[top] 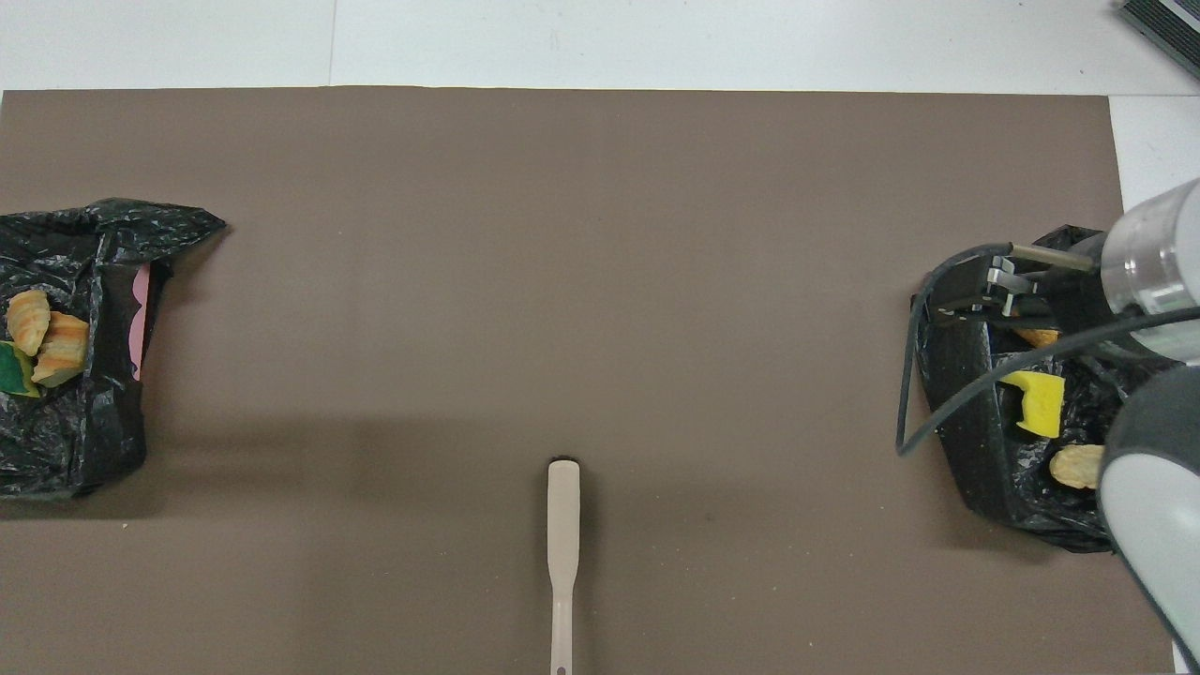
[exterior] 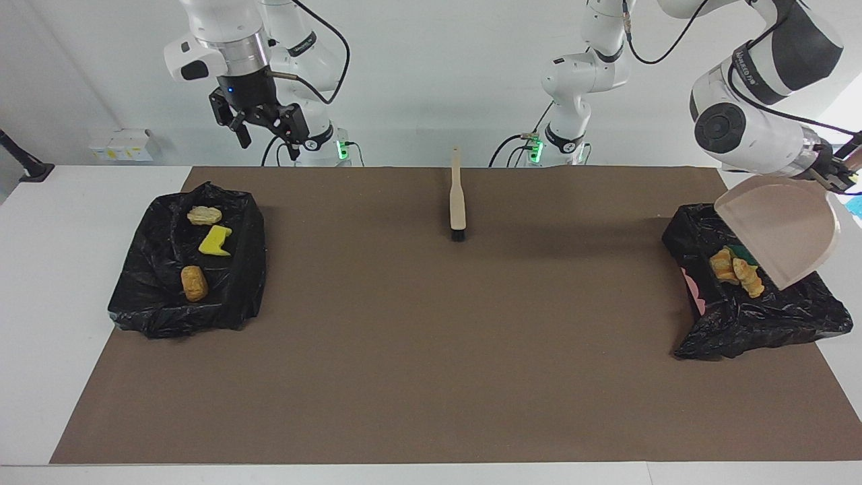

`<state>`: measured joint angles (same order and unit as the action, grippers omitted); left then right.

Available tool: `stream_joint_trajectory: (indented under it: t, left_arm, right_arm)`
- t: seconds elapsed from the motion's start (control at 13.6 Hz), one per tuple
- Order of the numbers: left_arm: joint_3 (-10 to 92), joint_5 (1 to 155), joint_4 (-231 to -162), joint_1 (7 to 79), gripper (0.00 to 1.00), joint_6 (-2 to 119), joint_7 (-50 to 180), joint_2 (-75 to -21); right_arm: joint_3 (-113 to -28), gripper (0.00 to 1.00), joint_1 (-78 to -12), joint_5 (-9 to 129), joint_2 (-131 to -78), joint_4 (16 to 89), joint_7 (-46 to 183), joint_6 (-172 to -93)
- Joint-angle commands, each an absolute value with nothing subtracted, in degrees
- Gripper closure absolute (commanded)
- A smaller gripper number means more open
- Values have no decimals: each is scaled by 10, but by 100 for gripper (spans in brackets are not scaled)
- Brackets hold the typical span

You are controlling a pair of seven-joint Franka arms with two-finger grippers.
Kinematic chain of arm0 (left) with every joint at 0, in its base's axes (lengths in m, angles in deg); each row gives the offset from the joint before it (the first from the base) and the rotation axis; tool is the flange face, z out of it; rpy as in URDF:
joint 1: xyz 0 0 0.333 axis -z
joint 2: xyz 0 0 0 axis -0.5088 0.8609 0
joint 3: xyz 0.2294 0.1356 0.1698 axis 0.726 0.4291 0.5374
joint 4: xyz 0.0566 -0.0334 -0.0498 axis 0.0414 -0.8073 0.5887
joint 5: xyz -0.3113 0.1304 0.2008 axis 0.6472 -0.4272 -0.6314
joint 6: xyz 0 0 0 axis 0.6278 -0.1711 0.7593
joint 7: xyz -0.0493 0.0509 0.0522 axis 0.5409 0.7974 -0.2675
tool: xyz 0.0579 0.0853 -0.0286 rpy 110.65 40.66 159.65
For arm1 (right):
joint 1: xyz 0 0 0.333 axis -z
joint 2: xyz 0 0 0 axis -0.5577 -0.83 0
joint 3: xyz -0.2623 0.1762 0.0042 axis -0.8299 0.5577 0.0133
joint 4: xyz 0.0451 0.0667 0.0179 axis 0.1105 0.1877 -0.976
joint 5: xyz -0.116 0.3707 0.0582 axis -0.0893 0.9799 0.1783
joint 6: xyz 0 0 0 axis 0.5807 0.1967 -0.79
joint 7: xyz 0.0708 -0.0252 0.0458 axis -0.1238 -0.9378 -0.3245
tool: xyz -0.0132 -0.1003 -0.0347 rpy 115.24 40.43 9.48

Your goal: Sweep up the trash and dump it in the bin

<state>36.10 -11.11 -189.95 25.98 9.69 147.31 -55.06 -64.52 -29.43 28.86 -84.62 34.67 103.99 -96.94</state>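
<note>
My left gripper (exterior: 839, 172) is shut on the handle of the beige dustpan (exterior: 784, 232), which hangs steeply tilted, mouth down, over the black-lined bin (exterior: 747, 330) at the left arm's end. In that bin lie orange-beige chunks (exterior: 738, 273) (top: 45, 336) and a sponge piece (exterior: 741, 253). My right gripper (exterior: 267, 136) hangs open and empty, high over the other black-lined bin (exterior: 248, 269). This bin holds a yellow sponge (exterior: 215, 241) (top: 1037, 403), a beige chunk (exterior: 204, 215) and a brown lump (exterior: 194, 283).
The beige brush (exterior: 458, 202) (top: 562, 539) lies on the brown mat midway between the two arms' bases, bristles pointing away from the robots. A small white box (exterior: 121, 144) sits by the wall, off the mat, at the right arm's end.
</note>
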Motion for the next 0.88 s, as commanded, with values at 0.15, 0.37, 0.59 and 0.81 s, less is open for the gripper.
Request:
stream_joint_trajectory:
  t: [0.15,0.37,0.59,0.81]
  left_arm:
    - [369,40,-1913,331,100,67,1319,-568]
    - [369,149,-1913,363,100,68,1192,-571]
    - [368,242,-1913,395,100,74,1097,-576]
    - [368,332,-1912,443,100,82,969,-579]
  right_arm:
    - [-763,0,-381,302,-824,350,1027,-946]
    - [-776,0,-377,289,-825,348,953,-918]
    - [-777,0,-374,270,-832,337,906,-906]
    - [-775,0,-377,267,-844,337,907,-912]
